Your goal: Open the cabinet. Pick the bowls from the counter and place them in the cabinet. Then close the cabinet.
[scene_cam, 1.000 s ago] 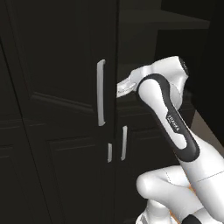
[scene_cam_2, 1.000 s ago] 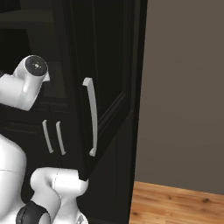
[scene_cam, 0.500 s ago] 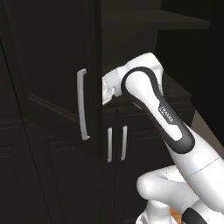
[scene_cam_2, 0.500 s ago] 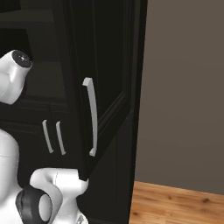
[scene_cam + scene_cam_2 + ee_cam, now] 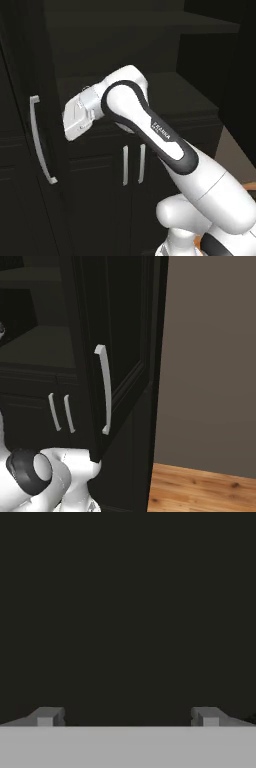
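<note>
Now the cabinet's left door point(image 5: 37, 140) has swung wider than a second ago, its white handle point(image 5: 39, 139) further left; the right door point(image 5: 117, 356) stands open too, baring dark shelves point(image 5: 165, 95). The gripper point(image 5: 128, 717), fingers spread wide and empty, faces black panel. Opening looks nearly finished; bowls come next.

Cabinet point(image 5: 125, 331) door ajar, white handle point(image 5: 104, 388)
</note>
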